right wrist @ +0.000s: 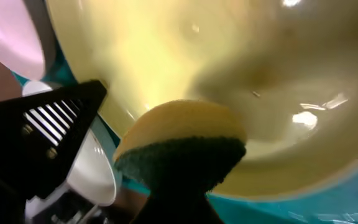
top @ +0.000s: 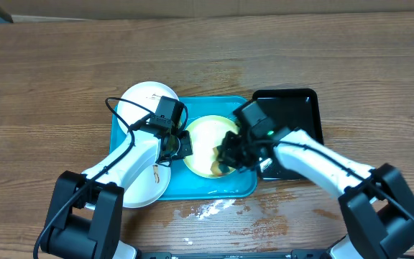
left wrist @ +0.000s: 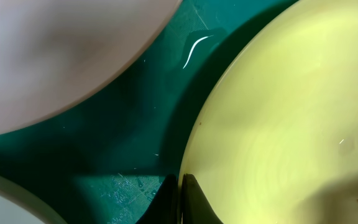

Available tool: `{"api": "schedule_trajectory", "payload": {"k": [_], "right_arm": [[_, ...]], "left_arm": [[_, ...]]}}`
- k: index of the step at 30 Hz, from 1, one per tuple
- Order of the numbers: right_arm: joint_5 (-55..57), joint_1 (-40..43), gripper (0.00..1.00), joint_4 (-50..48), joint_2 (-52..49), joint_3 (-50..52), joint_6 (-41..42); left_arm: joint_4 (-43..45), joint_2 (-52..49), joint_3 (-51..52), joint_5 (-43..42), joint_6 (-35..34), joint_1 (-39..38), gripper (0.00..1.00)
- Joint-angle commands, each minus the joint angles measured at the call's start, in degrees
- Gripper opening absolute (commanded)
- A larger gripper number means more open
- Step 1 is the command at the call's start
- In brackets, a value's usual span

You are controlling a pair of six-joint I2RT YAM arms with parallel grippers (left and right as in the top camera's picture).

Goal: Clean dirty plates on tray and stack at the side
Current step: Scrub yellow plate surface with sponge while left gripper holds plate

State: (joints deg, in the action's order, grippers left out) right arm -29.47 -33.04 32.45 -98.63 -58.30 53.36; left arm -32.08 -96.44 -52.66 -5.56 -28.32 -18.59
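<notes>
A pale yellow-green plate (top: 205, 137) lies tilted in the turquoise tray (top: 192, 188). My left gripper (top: 181, 144) is shut on that plate's left rim; in the left wrist view its jaws (left wrist: 180, 190) pinch the plate's edge (left wrist: 278, 124) above the tray floor (left wrist: 123, 143). My right gripper (top: 227, 158) is shut on a yellow sponge with a dark green scouring side (right wrist: 182, 146), which presses against the plate's face (right wrist: 229, 62). One white plate (top: 146, 99) overhangs the tray's far left corner. Another white plate (top: 144, 185) overhangs its near left side.
A smaller glossy black tray (top: 293, 108) stands right of the turquoise one, partly under my right arm. A wet, foamy patch (top: 210, 208) lies on the wooden table in front of the tray.
</notes>
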Motion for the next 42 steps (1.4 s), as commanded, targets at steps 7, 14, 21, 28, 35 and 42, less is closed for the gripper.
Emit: {"api": "schedule_trajectory", "payload": {"k": [7, 14, 21, 28, 35, 42], "right_arm": [[9.64, 5.09, 0.04, 31.43, 0.85, -17.97, -16.26], [10.1, 4.28, 0.04, 40.35, -0.5, -23.04, -19.41], [7.37, 0.28, 0.04, 39.93, -7.93, -23.04, -20.7], [3.54, -2.05, 0.04, 38.62, -14.27, -23.04, -22.16], [2.82, -2.32, 0.04, 36.35, -16.28, -23.04, -22.34], [2.86, -2.58, 0.04, 32.96, -17.55, -23.04, -21.68]], "left_arm": [[-0.28, -0.42, 0.0, 1.03, -0.22, 0.68, 0.04], [-0.52, -0.42, 0.0, 1.03, -0.66, 0.68, 0.04], [-0.55, -0.42, 0.0, 1.05, -0.63, 0.68, 0.04], [-0.57, -0.42, 0.0, 1.03, -0.63, 0.68, 0.04], [-0.61, -0.42, 0.0, 1.05, -0.63, 0.68, 0.04], [-0.68, -0.42, 0.0, 1.05, -0.63, 0.68, 0.04]]}}
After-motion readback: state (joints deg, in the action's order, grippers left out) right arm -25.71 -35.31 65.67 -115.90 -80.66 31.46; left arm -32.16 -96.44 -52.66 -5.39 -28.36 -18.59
